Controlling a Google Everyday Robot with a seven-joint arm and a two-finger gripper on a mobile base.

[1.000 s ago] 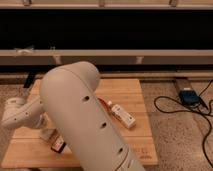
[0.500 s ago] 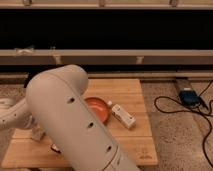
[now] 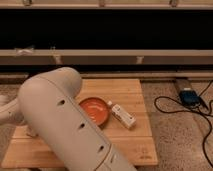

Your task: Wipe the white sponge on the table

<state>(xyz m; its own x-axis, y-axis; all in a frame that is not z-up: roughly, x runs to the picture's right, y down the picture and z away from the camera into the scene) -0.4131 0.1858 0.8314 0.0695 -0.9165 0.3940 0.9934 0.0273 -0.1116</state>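
here the arm (image 3: 60, 125) crooks over the table (image 3: 127, 92), hiding its closed jaws.

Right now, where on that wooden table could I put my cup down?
Bare table along the far edge behind the orange bowl and white bottle, and the front right corner. The middle is crowded; the robot arm covers the left, hiding its gripper there.

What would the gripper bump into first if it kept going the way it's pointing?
Probably the table. The gripper is hidden behind the big white arm, low over the table's left side, so its direction is unclear; the wood below seems likeliest.
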